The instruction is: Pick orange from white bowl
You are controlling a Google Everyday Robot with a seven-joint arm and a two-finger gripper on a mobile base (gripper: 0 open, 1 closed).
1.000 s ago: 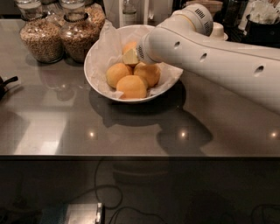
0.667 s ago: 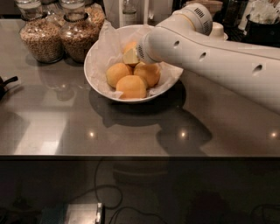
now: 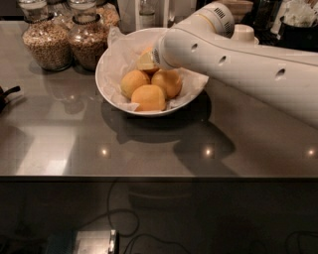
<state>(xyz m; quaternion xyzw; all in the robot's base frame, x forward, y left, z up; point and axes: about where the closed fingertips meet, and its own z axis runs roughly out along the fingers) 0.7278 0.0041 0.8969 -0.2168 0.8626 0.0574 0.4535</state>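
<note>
Reaching in from 3 o'clock, the white arm's gripper point(image 3: 154, 57) sits at 12 o'clock in the wide glossy white paper-lined bowl point(image 3: 107, 87), right against the rearmost round yellow-orange orange point(image 3: 145, 64), prob. the easiest pick since it lies topmost; jaw state can't be told.

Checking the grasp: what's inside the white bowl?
Paper lining, three oranges in front, and part of a fourth at the back. The hand sits over it, inside the bowl, covering the rest.

White tubular arm point(image 3: 248, 64), dark round holes point(image 3: 221, 60), ribbed joint point(image 3: 223, 12); end effector point(image 3: 148, 62) over white bowl point(image 3: 100, 74).
</note>
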